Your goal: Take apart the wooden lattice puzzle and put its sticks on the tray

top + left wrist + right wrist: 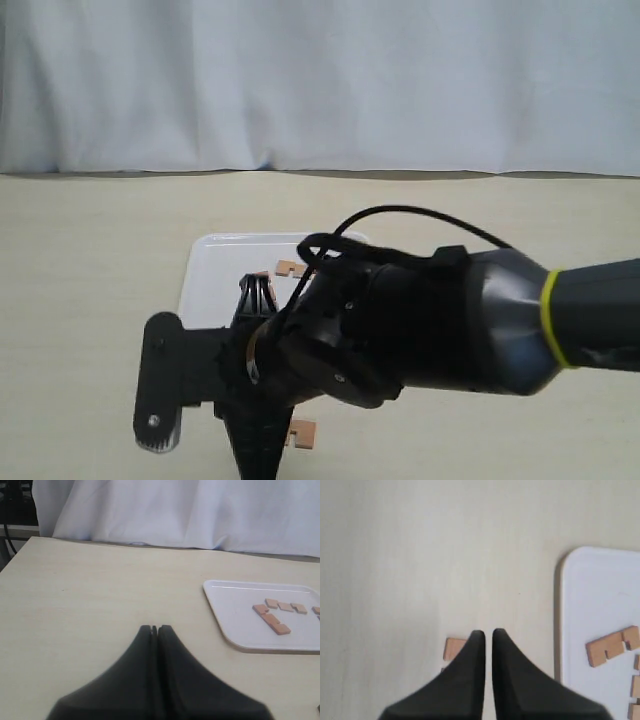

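Right tool point(488, 632) hangs low over the bench point(395, 555), its jaws drawn to a thin slit with nothing between them. A loose stick point(454, 648) lies on the bench just beside one finger, partly hidden behind it. The tray point(559, 610) shows its rim near the tool's other side, with a notched stick point(611, 645) lying on it. The lattice looks fully apart, so the step in hand is probably fetching this last piece. To do that well, the jaws should widen first. The tool should then shift sideways until the piece sits between the fingers, and close across its narrow width, not on a notch.

Left tool point(154, 628) is pressed closed and empty, well apart from the tray, where the other sticks point(272, 621) lie grouped. Bare bench spreads all round it, so it blocks nothing.

From the outside camera, the right arm point(480, 320) reaches across the middle and covers much of the tray. The loose stick lies close by the tool, off the tray. The carry must lift clear of the raised rim. Whether the bench edge is near, I cannot tell.
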Motion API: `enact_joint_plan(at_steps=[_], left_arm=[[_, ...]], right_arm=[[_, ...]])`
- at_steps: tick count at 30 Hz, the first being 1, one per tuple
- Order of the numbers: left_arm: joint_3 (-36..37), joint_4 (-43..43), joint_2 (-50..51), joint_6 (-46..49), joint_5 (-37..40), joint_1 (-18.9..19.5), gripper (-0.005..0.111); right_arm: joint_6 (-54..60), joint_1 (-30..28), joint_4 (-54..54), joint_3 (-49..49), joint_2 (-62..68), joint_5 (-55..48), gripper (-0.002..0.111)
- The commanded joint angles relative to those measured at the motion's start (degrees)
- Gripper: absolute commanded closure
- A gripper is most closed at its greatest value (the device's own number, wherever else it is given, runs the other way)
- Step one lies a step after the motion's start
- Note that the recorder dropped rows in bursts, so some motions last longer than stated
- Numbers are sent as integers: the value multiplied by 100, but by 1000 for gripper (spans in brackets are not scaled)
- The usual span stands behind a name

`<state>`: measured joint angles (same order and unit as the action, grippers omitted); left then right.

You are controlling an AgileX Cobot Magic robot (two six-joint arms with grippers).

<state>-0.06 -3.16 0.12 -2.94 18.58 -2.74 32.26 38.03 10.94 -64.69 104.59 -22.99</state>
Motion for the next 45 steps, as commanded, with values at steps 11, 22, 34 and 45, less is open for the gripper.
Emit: enact_joint_plan(at_steps=[11, 22, 34, 45], left_arm=[[6, 14, -12, 18, -23, -1, 107], [6, 14, -12, 18, -40, -1, 107], [6, 14, -12, 18, -40, -1, 107], [6, 14, -12, 18, -15, -1, 107]], right_arm=[[-1541, -967, -708, -27, 217, -1311, 63], [-430, -1072, -1266, -198, 783, -1430, 62], [30, -1072, -1353, -198, 1026, -1136, 62], [595, -1061, -1353, -198, 1141, -1112, 91]])
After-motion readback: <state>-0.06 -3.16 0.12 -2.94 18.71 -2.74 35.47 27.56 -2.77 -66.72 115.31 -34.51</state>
